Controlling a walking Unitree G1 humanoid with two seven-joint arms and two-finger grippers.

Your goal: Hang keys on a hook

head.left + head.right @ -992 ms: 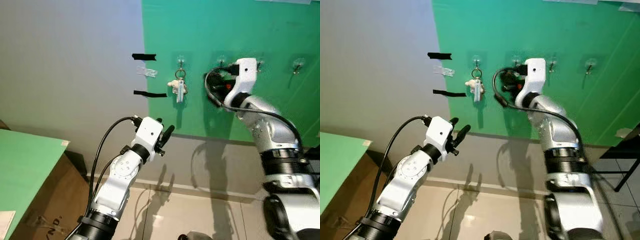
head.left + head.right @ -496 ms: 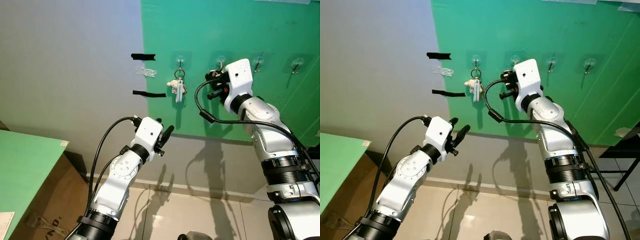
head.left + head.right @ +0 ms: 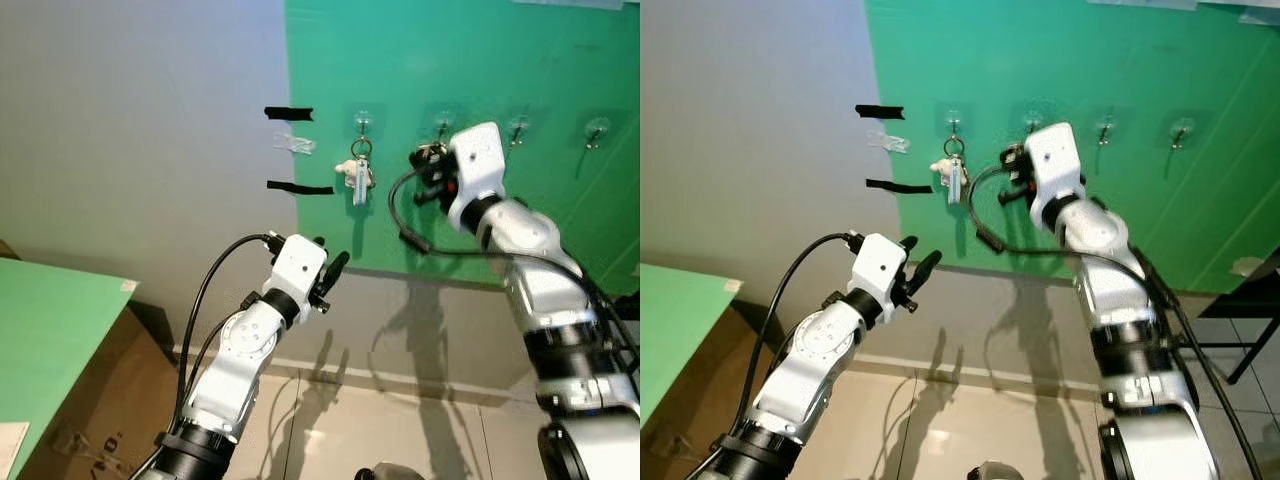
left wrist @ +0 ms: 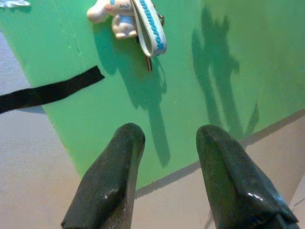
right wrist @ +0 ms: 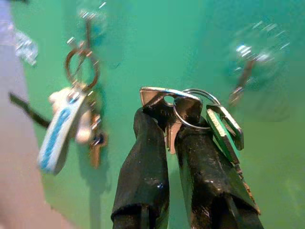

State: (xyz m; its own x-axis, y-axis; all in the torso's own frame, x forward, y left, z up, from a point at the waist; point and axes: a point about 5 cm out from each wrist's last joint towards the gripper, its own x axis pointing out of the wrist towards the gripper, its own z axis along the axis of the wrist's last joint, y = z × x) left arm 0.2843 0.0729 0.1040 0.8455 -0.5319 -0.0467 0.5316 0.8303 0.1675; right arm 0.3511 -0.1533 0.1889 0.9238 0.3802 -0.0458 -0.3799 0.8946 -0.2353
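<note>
We are standing in what is looking like a room of a home, facing a pale wall with a green panel fixed to it. A row of small clear hooks is running along the panel, a cardboard box is sitting by the wall, and tiled floor is showing below the skirting.

I see the green wall panel carrying a row of clear hooks. One bunch with a white charm hangs on the leftmost hook; the hooks right of it are bare.
</note>
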